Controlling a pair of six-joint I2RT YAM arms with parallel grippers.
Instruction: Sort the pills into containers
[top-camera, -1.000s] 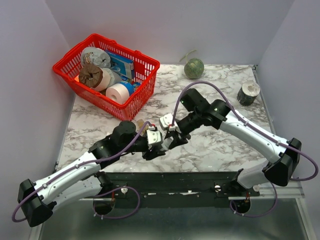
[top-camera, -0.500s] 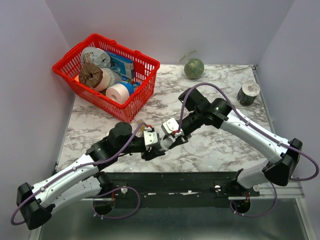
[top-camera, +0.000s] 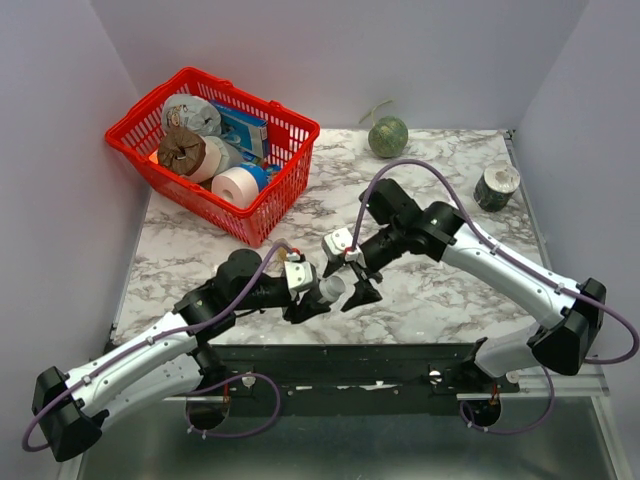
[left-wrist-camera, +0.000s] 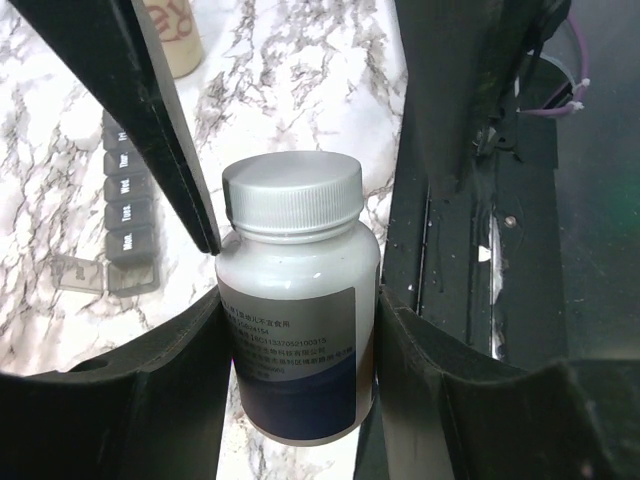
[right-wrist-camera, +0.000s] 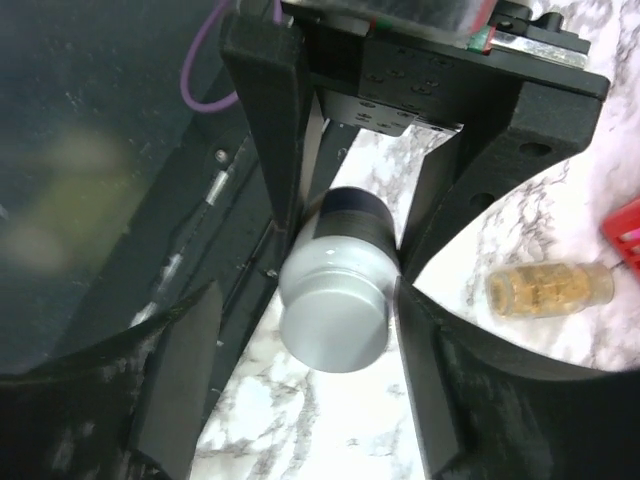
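Left claw (top-camera: 320, 294) clamped on white-capped bottle (left-wrist-camera: 296, 335). Right claw (top-camera: 352, 288) spread apart around cap (right-wrist-camera: 335, 318), not squeezing. Pill vial (right-wrist-camera: 548, 290) lying flat on marble table (top-camera: 450, 295), organizer strip (left-wrist-camera: 125, 215) sitting beside the bottle.

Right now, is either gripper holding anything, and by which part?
The left gripper holds the round white plastic bottle by its labelled body, below the grey screw cap. The right gripper is open around that cap, holding nothing.

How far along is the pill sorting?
Barely begun, it seems. Done: nothing visible; the pills sit in a clear vial lying on the table. In hand: the left gripper grips a white-capped bottle with the right gripper open around its cap. Left: filling the day-labelled organizer.
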